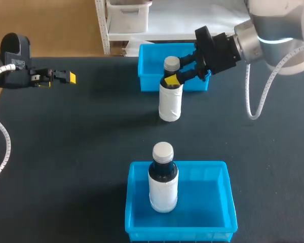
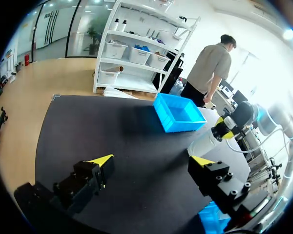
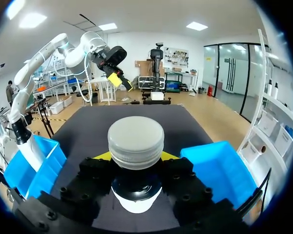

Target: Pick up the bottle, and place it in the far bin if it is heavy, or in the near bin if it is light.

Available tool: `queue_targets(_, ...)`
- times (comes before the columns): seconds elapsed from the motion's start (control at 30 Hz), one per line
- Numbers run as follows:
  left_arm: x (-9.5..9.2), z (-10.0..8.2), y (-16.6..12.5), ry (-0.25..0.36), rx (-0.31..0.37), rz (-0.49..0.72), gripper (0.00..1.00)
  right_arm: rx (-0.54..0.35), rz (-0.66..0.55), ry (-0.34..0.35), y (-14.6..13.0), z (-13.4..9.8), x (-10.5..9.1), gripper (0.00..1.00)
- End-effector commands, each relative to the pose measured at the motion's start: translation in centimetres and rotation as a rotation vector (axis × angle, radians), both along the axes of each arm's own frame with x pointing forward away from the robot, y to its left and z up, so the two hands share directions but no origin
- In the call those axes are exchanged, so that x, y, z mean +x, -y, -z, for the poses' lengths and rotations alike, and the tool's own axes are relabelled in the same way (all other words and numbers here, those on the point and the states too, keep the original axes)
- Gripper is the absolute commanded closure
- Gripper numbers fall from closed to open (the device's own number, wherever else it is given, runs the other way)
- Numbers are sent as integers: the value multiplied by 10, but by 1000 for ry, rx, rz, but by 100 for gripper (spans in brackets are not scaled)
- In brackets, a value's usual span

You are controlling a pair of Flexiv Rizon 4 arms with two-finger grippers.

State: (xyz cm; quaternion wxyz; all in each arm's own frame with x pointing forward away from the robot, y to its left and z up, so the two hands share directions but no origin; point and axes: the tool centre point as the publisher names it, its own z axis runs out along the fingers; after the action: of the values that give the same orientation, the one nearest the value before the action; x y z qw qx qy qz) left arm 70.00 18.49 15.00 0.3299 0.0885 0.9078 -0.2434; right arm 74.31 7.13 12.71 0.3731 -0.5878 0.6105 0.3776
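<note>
A table (image 1: pixel 66 147) with a dark, matte, finely speckled top is spread across nearly the whole head view. Its far edge is seen as a straight line along the back, its left edge as a slant. The top is lit evenly from above, and only soft shadows are thrown on it.

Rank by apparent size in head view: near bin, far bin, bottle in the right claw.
Near bin
Far bin
Bottle in the right claw
Bins may truly match: the near one is closer to the camera.
</note>
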Motion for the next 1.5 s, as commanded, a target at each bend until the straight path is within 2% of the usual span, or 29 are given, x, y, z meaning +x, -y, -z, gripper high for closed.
queue_targets(0.03,0,0,0,0,0,0,0,2,22,20,18,-18,-13,100)
queue_targets(0.27,0,0,0,0,0,0,0,13,22,52,47,-51,-30,100)
queue_targets(0.53,0,0,0,0,0,0,0,14,16,86,84,-90,-65,100)
queue_targets(0.67,0,0,0,0,0,0,0,27,13,102,94,-104,-85,100)
queue_targets(0.9,0,0,0,0,0,0,0,49,-22,90,99,-117,-125,100)
queue_targets(1.0,0,0,0,0,0,0,0,58,-27,61,104,-120,-145,100)
queue_targets(1.23,0,0,0,0,0,0,0,50,-60,68,112,-131,-191,100)
queue_targets(1.5,0,0,0,0,0,0,0,59,-111,68,106,-137,-224,100)
